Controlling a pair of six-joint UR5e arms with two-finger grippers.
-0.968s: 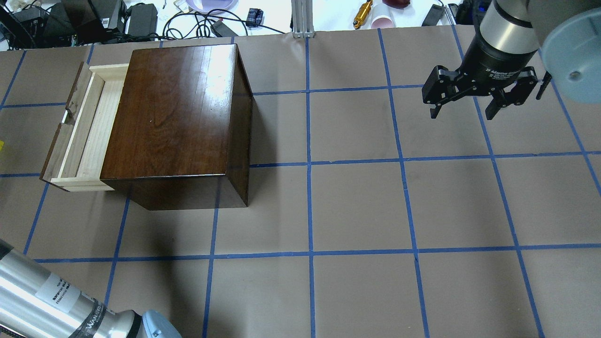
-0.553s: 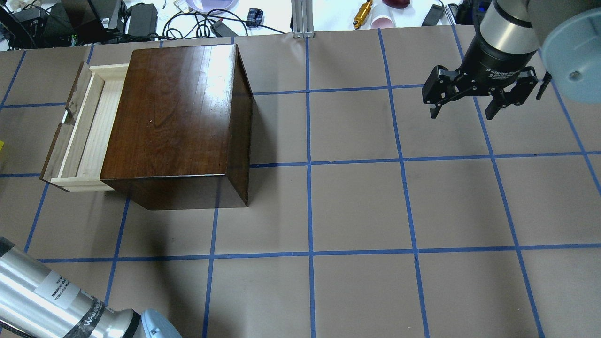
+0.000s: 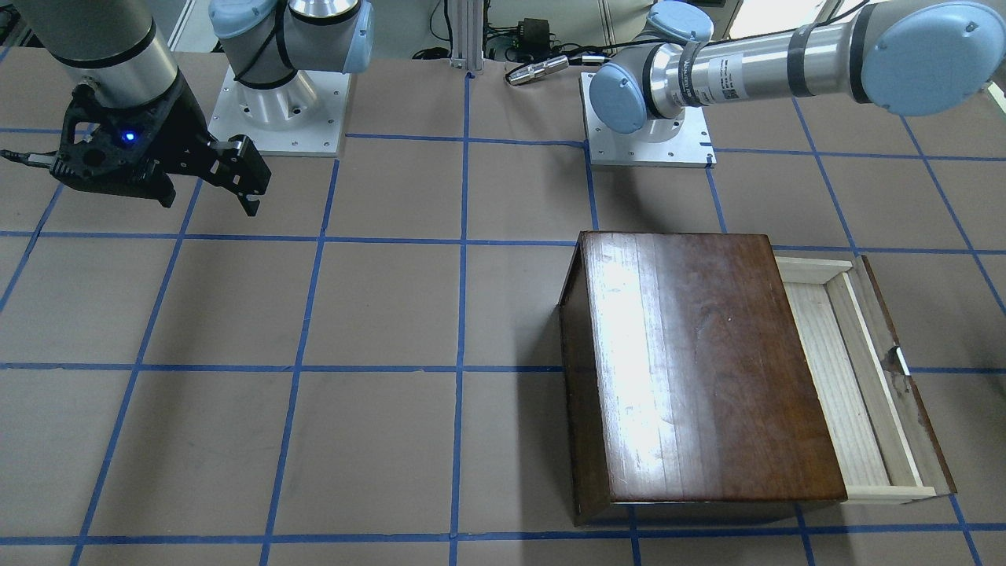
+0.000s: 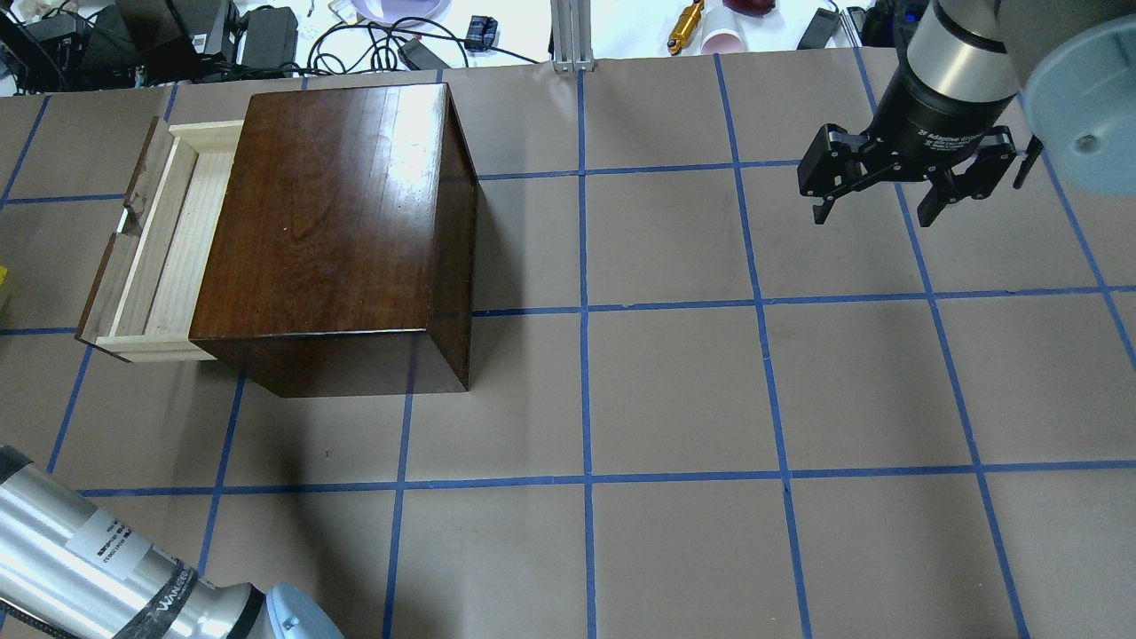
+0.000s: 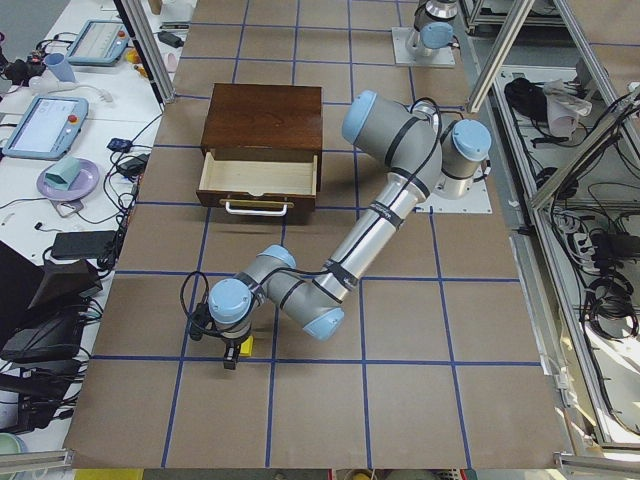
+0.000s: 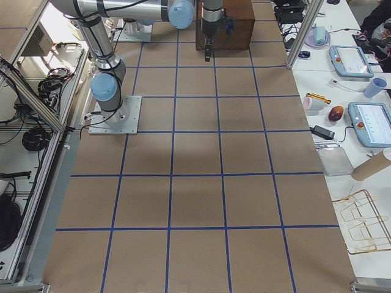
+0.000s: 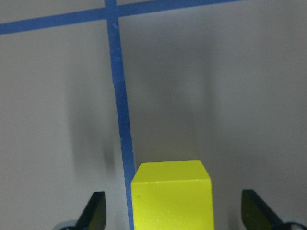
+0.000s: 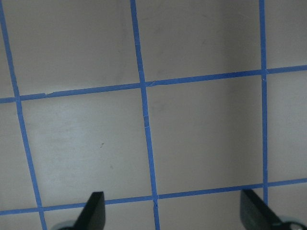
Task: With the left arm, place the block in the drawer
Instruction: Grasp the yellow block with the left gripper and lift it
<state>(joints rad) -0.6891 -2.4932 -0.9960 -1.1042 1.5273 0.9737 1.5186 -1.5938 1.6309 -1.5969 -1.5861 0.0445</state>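
Here the left tool [image 7: 175,212] gapes, matte black fingers [image 7: 96,212] flanking the smooth, square-edged yellow block [image 7: 171,194].

one block [image 7: 171,199] well apart from the box [image 4: 328,213]; one box, holding one drawer [image 4: 164,248] with seemingly one handle [image 5: 258,207]; two arms, left arm [image 5: 380,215] and right arm [image 3: 110,47].
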